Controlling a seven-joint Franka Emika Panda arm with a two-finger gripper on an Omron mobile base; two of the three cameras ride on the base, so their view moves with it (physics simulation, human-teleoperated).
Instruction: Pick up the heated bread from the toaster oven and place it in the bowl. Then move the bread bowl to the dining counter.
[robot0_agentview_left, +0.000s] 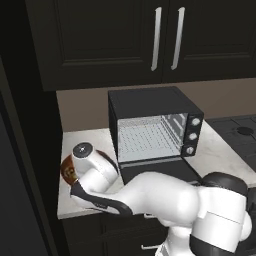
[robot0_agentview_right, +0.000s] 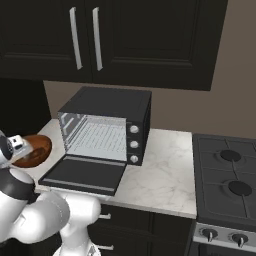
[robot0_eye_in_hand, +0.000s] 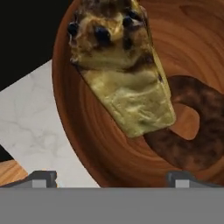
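The end effector (robot0_eye_in_hand: 112, 179), spread wide and holding nothing, hangs over the bread (robot0_eye_in_hand: 122, 83) in the bowl (robot0_eye_in_hand: 188, 57).

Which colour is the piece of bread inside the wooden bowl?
The small bread chunk is tan-yellow with dark brown crust patches; the hand view shows it best.

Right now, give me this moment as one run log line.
stage: bread placed | bread: in bowl | gripper: open above bowl | toaster oven: door down, rack empty
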